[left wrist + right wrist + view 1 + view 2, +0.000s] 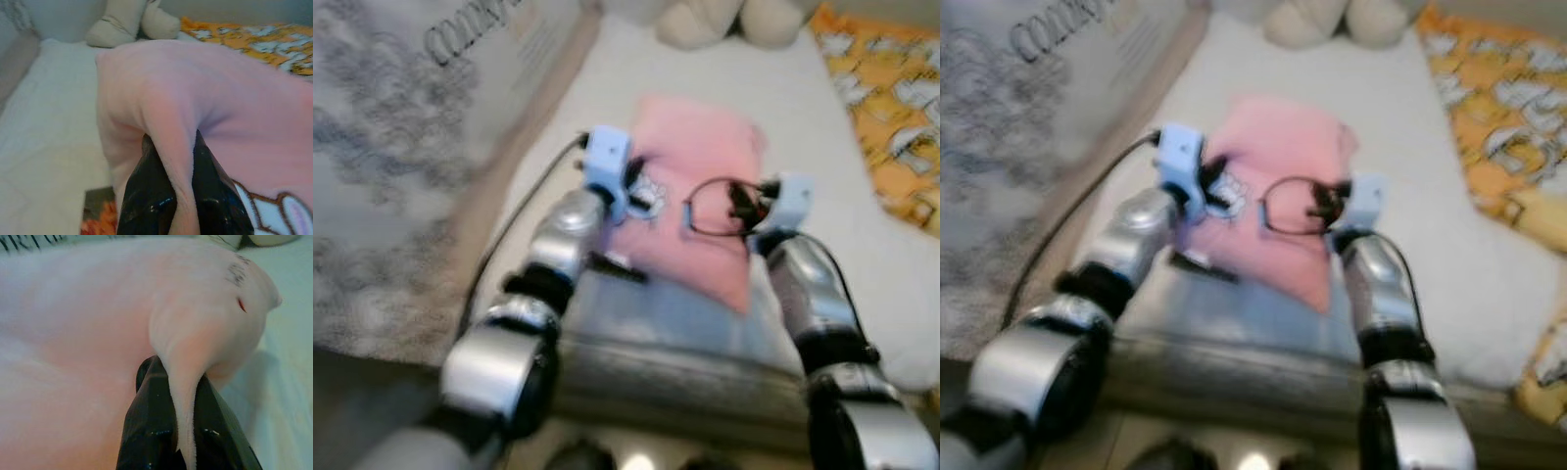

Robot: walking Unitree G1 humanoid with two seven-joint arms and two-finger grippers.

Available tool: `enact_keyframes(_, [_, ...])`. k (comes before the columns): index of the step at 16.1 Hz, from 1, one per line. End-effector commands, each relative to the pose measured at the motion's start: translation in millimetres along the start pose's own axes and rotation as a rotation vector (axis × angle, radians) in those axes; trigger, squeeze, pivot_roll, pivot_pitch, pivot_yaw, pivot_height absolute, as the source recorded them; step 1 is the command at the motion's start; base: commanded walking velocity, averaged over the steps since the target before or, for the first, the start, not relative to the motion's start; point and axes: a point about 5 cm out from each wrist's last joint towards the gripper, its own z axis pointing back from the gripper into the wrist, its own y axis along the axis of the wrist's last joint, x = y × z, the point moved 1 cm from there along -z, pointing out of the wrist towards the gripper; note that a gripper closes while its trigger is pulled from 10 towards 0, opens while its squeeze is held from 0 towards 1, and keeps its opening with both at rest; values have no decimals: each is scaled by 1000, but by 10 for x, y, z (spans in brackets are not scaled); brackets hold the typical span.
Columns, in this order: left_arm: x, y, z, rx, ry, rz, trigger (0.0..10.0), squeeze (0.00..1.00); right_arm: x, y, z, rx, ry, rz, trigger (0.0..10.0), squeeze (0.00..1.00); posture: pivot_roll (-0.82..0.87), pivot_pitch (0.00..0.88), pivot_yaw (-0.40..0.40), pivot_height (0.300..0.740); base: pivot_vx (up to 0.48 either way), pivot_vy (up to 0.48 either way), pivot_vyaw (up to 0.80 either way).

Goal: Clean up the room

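- Pink fleece pillow (pixel 700 191) sits at frame centre in the left eye view, over a white bed (pixel 803 127), and both arms have hold of it.
- Left pincer (pixel 171 196) is pinching a fold of the pillow; in its wrist view the pink fabric is squeezed between the two black fingers (pixel 146 196).
- Right pincer (pixel 183 431) is doing the same on the pillow's other side, with a ridge of pink fleece nipped between its black fingers (pixel 151 421).
- Both silver arms reach up from the bottom edge of the left eye view, the left one from lower left, the right one from lower right, each ending at a side of the pillow.
- A white and brown patch (pixel 279 220) shows on the pillow at lower right of the left wrist view.
- A black cable (pixel 509 235) runs along the left arm, left of centre.
- Upper right, an orange patterned blanket (pixel 891 98) lies on the bed.
- Top centre, a cream plush toy (pixel 724 20) rests at the far end of the bed.
- Upper left, a grey patterned cover (pixel 401 137) fills that corner, with dark lettering on it, too blurred to read.
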Motion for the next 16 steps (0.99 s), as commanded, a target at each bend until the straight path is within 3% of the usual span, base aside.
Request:
enact_keyframes(1, [-177,189,18,72,68,-24,10000,0,60,58,7,16,-27,9,10000,0,40,0,9,740,0,480,431])
enact_keyframes(4, [-161,183,21,94,76,44,10000,0,26,13,14,-3,-11,44,10000,0,40,0,9,740,0,320,140])
enact_keyframes(8, [-179,151,29,82,96,37,10000,0,49,-18,24,-19,-31,30,10000,0,42,0,6,740,0,0,0])
enact_keyframes(16, [-184,108,51,80,124,24,10000,0,-6,-84,30,-43,2,30,10000,0,50,0,-1,740,480,0,0])
